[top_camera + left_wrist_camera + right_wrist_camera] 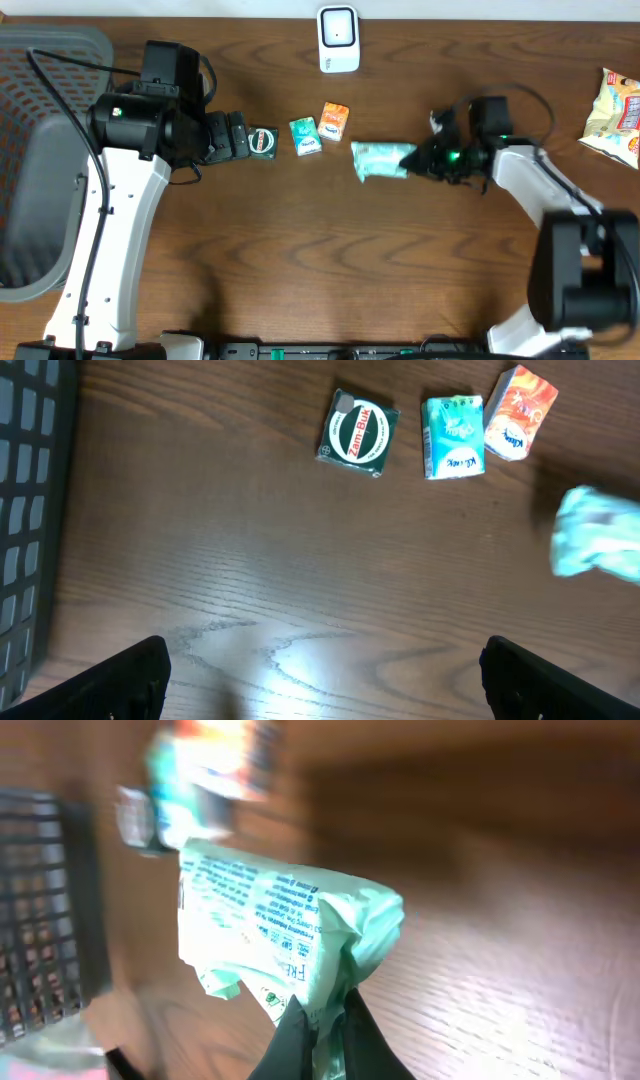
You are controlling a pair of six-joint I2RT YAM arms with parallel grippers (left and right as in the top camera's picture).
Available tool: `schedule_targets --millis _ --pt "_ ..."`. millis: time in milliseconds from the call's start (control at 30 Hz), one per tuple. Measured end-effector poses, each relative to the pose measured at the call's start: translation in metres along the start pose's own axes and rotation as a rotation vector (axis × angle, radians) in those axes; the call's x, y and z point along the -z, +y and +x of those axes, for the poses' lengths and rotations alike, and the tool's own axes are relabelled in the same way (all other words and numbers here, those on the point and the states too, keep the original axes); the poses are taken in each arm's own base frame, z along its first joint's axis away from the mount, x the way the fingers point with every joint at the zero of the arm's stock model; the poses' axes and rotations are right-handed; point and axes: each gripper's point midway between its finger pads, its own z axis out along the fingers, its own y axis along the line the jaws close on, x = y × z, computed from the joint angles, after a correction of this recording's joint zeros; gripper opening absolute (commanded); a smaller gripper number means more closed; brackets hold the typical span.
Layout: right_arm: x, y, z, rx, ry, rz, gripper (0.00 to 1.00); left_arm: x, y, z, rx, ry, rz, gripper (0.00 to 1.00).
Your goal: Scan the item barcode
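Packet (378, 160), long axis left to right

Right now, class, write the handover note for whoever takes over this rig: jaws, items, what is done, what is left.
Left gripper: jaws open, empty, by the Zam-Buk box.
Right gripper: jaws shut on one end of the pale green packet.
White scanner: at the far side, apart from the packet.
Done: packet gripped.
Left: probably carry it to the scanner, barcode facing it.
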Motion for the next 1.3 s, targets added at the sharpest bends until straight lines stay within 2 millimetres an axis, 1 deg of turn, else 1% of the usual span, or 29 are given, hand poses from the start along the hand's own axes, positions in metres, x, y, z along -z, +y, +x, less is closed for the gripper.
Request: schedule_targets --millis 133,200,400,467,633,1300 --pt "0.038 0.043 -0.022 0.162 -0.128 -0.046 0.01 0.000 0.000 0.000 0.000 0.000 0.000 0.98" --pt "0.052 0.059 -0.026 0.228 -0.167 -0.072 0.01 0.000 0.000 0.000 0.000 0.000 0.000 0.98" --pt "0.076 0.103 -0.037 0.433 -0.263 -0.202 0.01 0.000 0.000 0.000 0.000 0.000 0.000 0.98" --pt "0.080 0.111 -0.040 0.463 -0.283 -0.231 0.01 0.000 0.000 0.000 0.000 0.000 0.000 0.98" --pt "0.083 0.117 -0.040 0.465 -0.286 -0.266 0.01 0.000 0.000 0.000 0.000 0.000 0.000 0.98" --pt "0.083 0.120 -0.037 0.461 -0.275 -0.288 0.01 0.000 0.000 0.000 0.000 0.000 0.000 0.98"
